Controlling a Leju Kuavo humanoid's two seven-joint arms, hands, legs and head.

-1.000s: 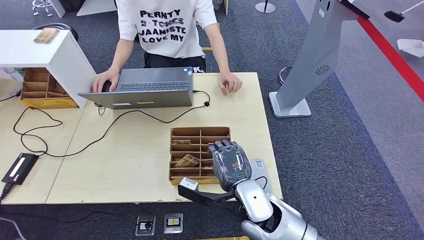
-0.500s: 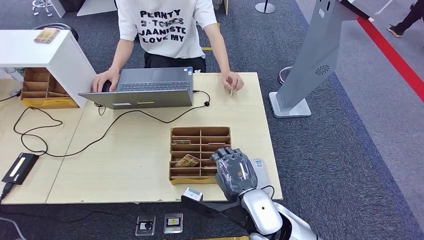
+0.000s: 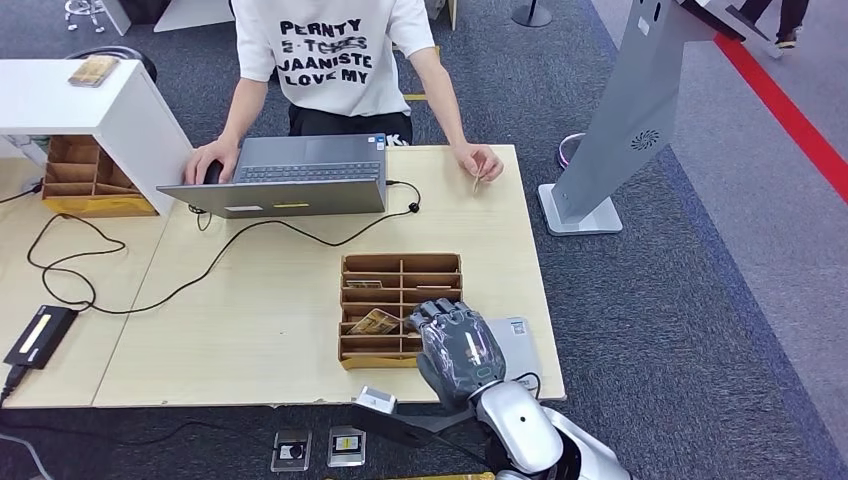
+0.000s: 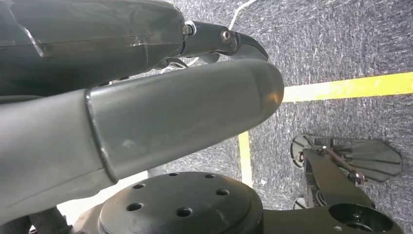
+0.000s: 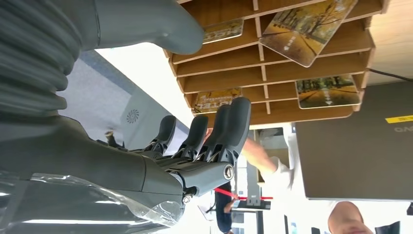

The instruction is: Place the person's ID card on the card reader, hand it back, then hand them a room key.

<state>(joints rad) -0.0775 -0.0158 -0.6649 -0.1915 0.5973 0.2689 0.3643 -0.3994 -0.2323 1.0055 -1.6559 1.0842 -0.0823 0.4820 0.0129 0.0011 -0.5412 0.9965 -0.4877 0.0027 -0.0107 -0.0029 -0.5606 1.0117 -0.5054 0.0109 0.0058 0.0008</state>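
A person at the table's far side pinches a thin ID card (image 3: 476,181) in a hand (image 3: 480,161) near the far right corner. My right hand (image 3: 457,345) hovers over the front right corner of the wooden key organizer (image 3: 400,268), fingers straight and apart, holding nothing. The grey card reader (image 3: 514,338) lies just right of that hand. Room key cards (image 3: 374,322) lie in the slots. The right wrist view shows the hand (image 5: 204,141), the organizer (image 5: 272,73) and a key card (image 5: 302,34). My left hand (image 4: 185,107) hangs over the floor, holding nothing.
An open laptop (image 3: 300,175) sits before the person, its cable trailing across the table. A white shelf box (image 3: 100,100) and a second organizer (image 3: 85,175) stand far left, a black device (image 3: 38,335) near left. A grey kiosk (image 3: 630,110) stands right of the table.
The person's hand with the card has slid right along the far edge. My right hand has drawn back a little toward the near edge of the organizer.
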